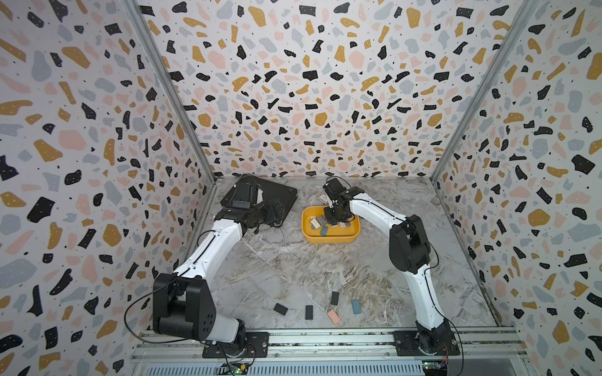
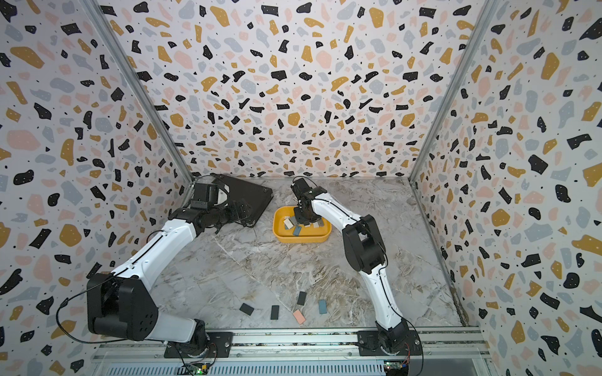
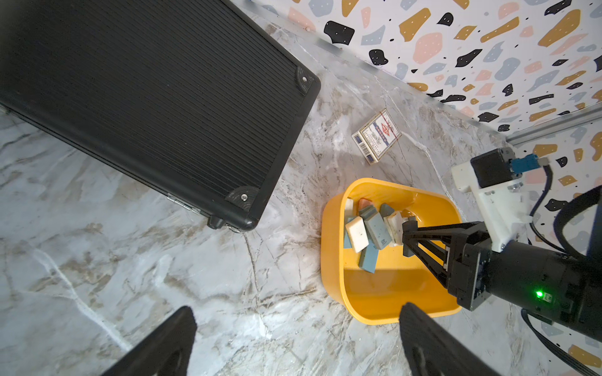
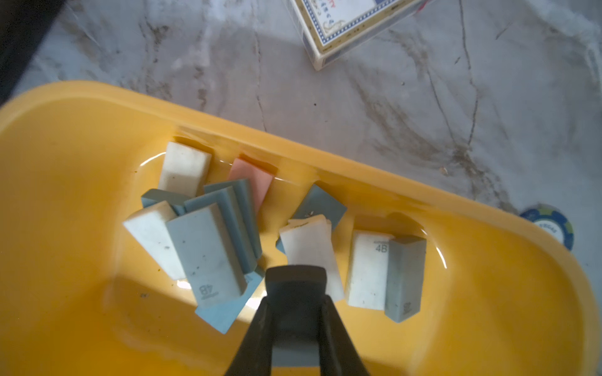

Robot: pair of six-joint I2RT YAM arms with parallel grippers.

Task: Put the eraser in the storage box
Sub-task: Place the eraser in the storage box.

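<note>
The right gripper has its tips down inside the storage box, and its jaws are closed on what looks like an eraser. A white eraser lies just ahead of the tips, touching or very nearly. Its long axis runs straight out from them, among the heap lying in the box. The left gripper hangs over bare table, jaws wide apart and empty. The black case is ahead of them to one side and the box ahead to the other.

What the next move turns on, to my eye, is the loose lot on the table. All of them lie well behind both pairs of jaws, back by the arms' bases: the blue eraser, a dark eraser, the pink eraser, a black eraser and a second black eraser. The blue one sits farthest toward the right arm's side, so I judge that arm the nearer for it. The second black eraser falls more to the left arm. The blue eraser's long axis runs roughly along the line from base to box, so the jaws, once opened, would want to close across its narrow width.
</note>
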